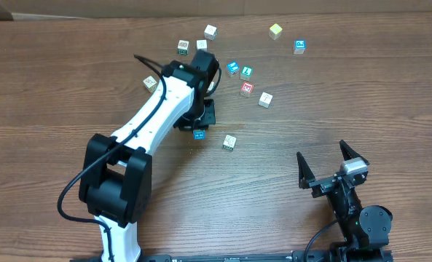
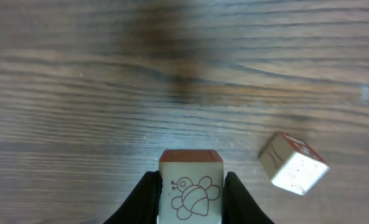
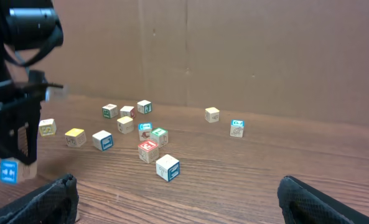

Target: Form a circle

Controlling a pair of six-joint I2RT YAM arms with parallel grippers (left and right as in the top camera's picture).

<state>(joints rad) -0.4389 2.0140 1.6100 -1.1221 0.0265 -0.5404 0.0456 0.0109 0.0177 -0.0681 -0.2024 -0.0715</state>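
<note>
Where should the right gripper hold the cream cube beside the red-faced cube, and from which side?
Probably from straight above, on two opposite side faces of the cream cube. It sits flat, top free, a corner toward the right gripper, so turn the open jaws to match. The red-faced cube is close but apart.

The left arm (image 1: 165,102) is wearing a long white shell along its main link, and bulky black housings are capping the joints at either end. A thin black cable (image 1: 68,195) is looping out beside the lower joint, and another dark line is running along the white shell. The left gripper (image 1: 199,131) is showing smooth black fingers (image 2: 142,198) with rounded edges. The right arm (image 1: 361,218) is looking black all over, with round joint housings, and a small silver-grey block (image 1: 354,166) is sitting near its wrist. The right gripper (image 1: 323,166) is showing two pointed black fingers (image 3: 44,200) with a matte, grainy surface.
</note>
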